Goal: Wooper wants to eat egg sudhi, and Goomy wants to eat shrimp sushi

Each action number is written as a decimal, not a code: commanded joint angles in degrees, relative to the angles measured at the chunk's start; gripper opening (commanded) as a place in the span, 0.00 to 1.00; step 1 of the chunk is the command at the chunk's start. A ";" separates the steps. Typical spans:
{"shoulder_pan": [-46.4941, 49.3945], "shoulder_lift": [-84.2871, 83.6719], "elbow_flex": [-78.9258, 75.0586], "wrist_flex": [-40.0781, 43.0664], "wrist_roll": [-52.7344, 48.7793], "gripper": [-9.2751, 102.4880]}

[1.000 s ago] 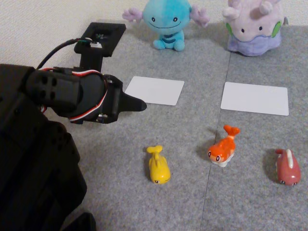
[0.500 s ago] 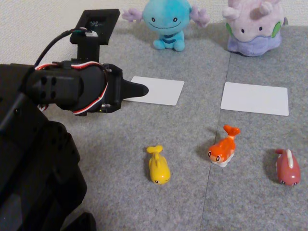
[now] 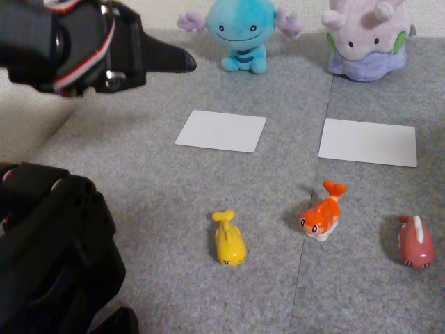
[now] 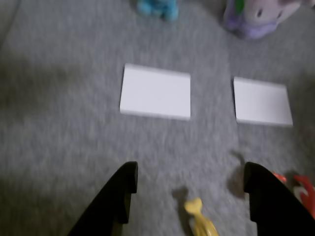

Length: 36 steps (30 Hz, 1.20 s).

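Two plush toys sit at the back of the grey mat: one Wooper and one Goomy. Nearer than Wooper lie two white cards, one just in front of it and one before Goomy. Nearer still are three fish-shaped figures: one yellow egg sudhi, one orange shrimp sushi, one dark red figure.

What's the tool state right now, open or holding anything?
Tool: open and empty, with its fingers partly spread above the grey mat.
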 commanded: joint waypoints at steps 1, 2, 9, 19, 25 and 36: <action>0.00 -12.66 -8.44 5.45 -2.99 0.31; 0.00 -16.35 -10.55 7.21 -4.31 0.31; 7.56 -35.77 -19.34 14.77 -22.24 0.31; 26.72 -41.04 -18.46 24.70 -58.45 0.32; 29.09 -41.22 -16.00 23.47 -61.96 0.31; 34.80 -41.22 -1.23 7.38 -62.05 0.31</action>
